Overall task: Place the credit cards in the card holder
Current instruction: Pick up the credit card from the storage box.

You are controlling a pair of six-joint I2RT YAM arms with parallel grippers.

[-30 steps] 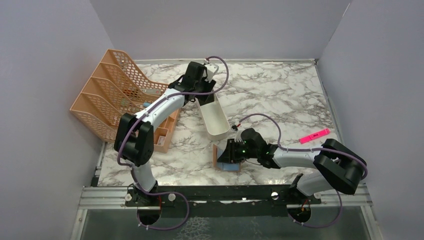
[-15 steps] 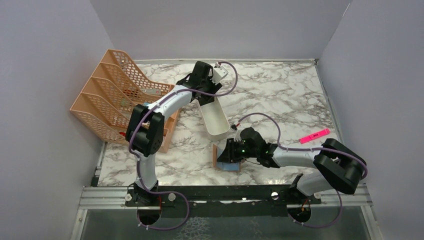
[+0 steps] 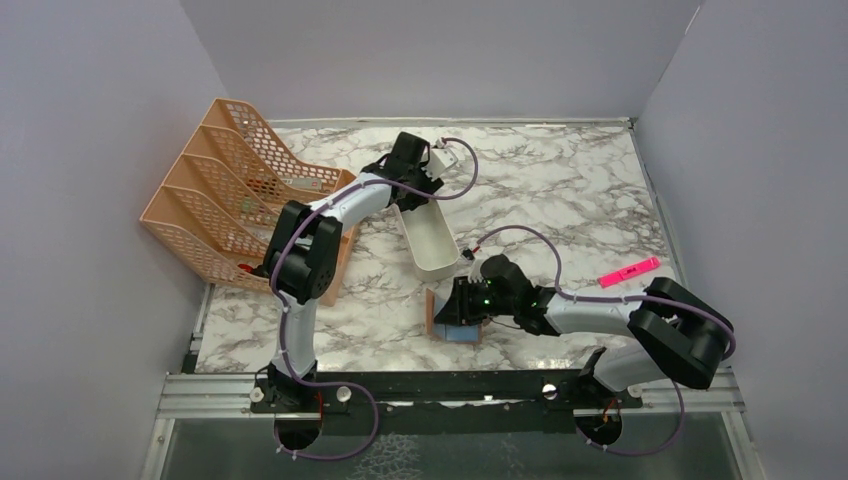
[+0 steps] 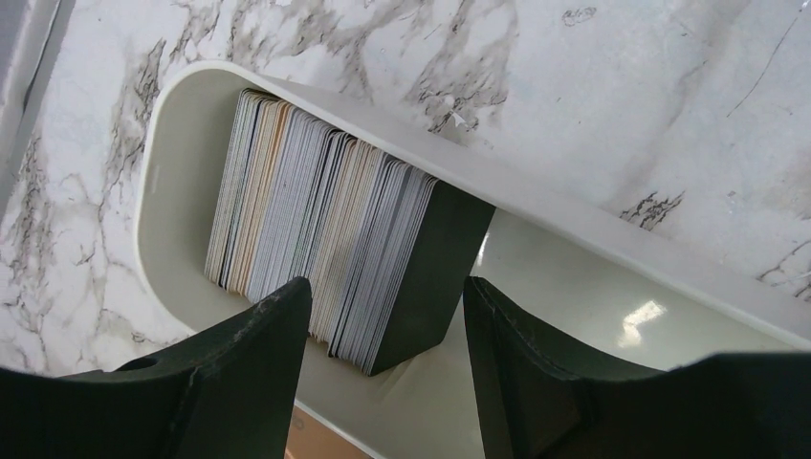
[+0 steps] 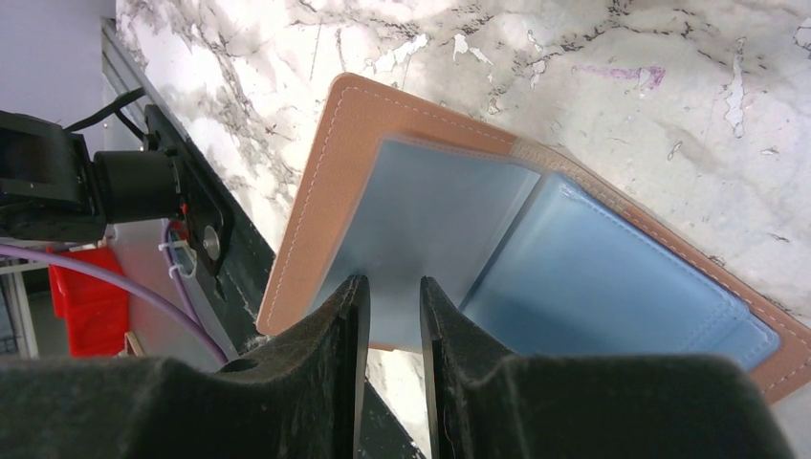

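The credit cards stand on edge as a thick stack in the end of the white oblong tray, with a dark card facing outward. My left gripper is open just above that stack, jaws wide apart and empty; in the top view it hangs over the tray's far end. The tan card holder lies open on the marble, its blue inner pockets showing. My right gripper is nearly closed on the raised blue-grey inner leaf; in the top view it sits on the holder.
An orange mesh file rack stands at the left against the wall. A pink highlighter lies at the right near the side wall. Grey walls close in the marble table on three sides.
My left arm has swung to the right, and its wrist has come down lower over the tray's far end. The right arm and the card holder have not moved.
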